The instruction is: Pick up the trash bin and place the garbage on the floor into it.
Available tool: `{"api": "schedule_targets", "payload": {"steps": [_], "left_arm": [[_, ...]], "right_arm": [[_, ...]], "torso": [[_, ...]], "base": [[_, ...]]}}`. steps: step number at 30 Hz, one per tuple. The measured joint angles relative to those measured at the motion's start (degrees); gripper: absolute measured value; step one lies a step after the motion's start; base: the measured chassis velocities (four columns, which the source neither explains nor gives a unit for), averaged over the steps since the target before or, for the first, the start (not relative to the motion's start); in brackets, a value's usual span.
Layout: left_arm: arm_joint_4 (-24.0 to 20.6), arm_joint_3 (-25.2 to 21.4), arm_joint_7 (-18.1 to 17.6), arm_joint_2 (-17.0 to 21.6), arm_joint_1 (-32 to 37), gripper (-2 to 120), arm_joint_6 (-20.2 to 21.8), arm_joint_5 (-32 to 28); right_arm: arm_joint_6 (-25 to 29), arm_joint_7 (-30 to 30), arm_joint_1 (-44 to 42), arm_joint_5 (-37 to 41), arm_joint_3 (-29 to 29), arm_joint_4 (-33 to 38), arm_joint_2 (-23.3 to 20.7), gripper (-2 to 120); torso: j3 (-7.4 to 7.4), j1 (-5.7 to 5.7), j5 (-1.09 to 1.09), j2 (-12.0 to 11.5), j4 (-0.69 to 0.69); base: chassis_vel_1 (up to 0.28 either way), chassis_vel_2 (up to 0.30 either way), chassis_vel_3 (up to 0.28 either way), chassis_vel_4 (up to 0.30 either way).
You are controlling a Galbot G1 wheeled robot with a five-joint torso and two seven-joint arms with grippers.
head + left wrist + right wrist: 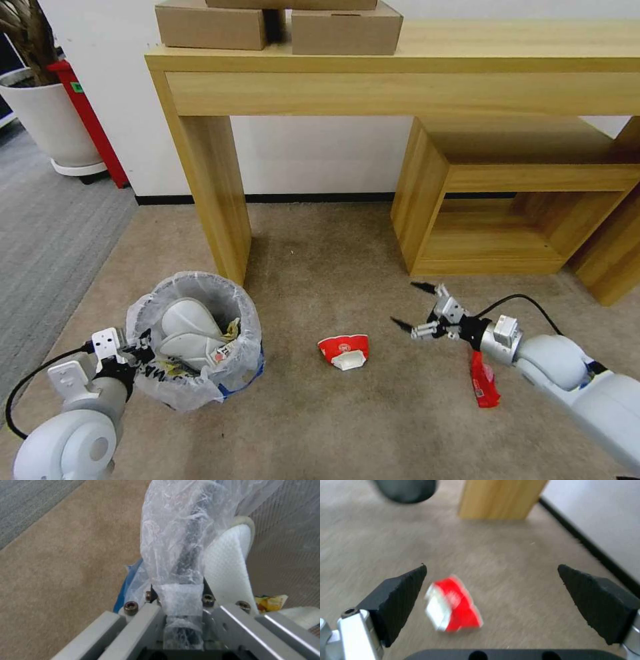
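The trash bin (pixel 200 373), lined with a crinkly white bag, is at the front left near the table leg. White slippers (pixel 187 330) and a yellow wrapper (pixel 270 602) lie inside it. My left gripper (pixel 137 352) is shut on the bin's rim and bag (pixel 180 555). Of the garbage on the floor, a crushed red-white cup (pixel 345 350) lies in the middle of the carpet. A red wrapper (pixel 484 383) lies under my right forearm. My right gripper (pixel 405 304) hangs open just right of the cup (pixel 453 605), well above the floor, with nothing between its fingers (pixel 400 600).
A wooden console table (pixel 400 73) with cardboard boxes (pixel 347 30) on top stands against the wall. Its leg (pixel 213 193) rises just behind the bin. A low wooden shelf unit (pixel 507 200) is at the back right. A potted plant (pixel 47 120) stands far left.
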Motion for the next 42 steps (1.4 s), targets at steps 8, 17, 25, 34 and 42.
{"api": "schedule_targets", "payload": {"steps": [8, 17, 25, 34, 42], "left_arm": [[0.9, 0.5, 0.4, -1.4, 0.1, 1, -0.2, 1.4], [0.9, 0.4, 0.5, -2.2, 0.2, 1, -0.3, 1.5], [1.6, 0.4, 0.6, -3.2, -0.1, 1, -1.0, 2.0], [3.0, 0.3, 0.7, -3.4, -0.9, 1, -1.6, 2.1], [4.7, 0.4, 0.8, -3.3, -1.9, 1, -2.1, 2.0]], "right_arm": [[3.2, -3.2, 10.9, -5.5, -11.0, -8.6, 2.2, 98], [2.9, -3.5, 26.5, -4.5, -29.5, -16.6, 9.4, 100], [2.4, -6.9, 38.6, -4.0, -41.7, -23.7, 13.8, 100], [-0.6, -7.0, 43.5, -6.3, -48.0, -27.8, 17.7, 100], [0.1, -6.4, 44.3, -6.9, -52.1, -34.2, 22.0, 100]], "torso": [[0.01, 0.0, 0.0, 0.0, -0.01], [0.01, 0.0, -0.01, 0.0, 0.01], [0.01, 0.0, -0.03, 0.0, 0.01], [0.01, 0.0, -0.01, 0.0, 0.0], [0.01, 0.0, -0.01, 0.0, 0.0]], "base": [[0.0, 0.0, 0.0, 0.0], [0.0, 0.0, 0.0, 0.0], [0.0, 0.0, 0.0, 0.0], [0.0, 0.0, 0.0, 0.0], [0.0, 0.0, 0.0, 0.0]]}}
